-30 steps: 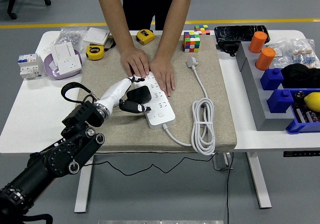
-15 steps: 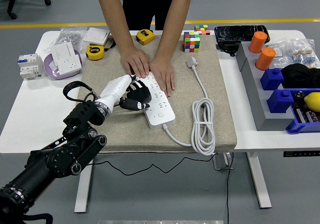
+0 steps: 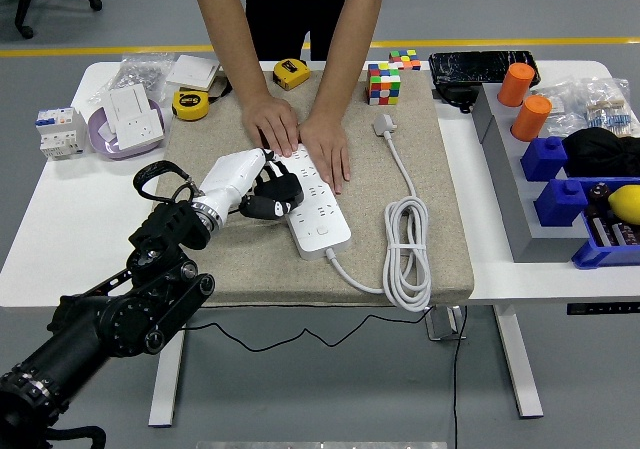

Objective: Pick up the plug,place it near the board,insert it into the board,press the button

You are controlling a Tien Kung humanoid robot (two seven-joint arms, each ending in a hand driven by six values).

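Closer to the board [image 3: 316, 204] now, the left robot hand [image 3: 255, 191] curls around the black plug [image 3: 277, 191] — a person's hands [image 3: 300, 137] steady the board on the tabletop's [image 3: 60, 219] beige mat [image 3: 240, 259].

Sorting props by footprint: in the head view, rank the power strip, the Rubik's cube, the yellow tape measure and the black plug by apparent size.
1. power strip
2. Rubik's cube
3. and 4. yellow tape measure and black plug: look alike, and the left hand partly covers the plug, so unranked.

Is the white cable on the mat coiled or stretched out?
Mostly coiled: the white cable lies in long loops on the mat, with one end running straight to its plug.
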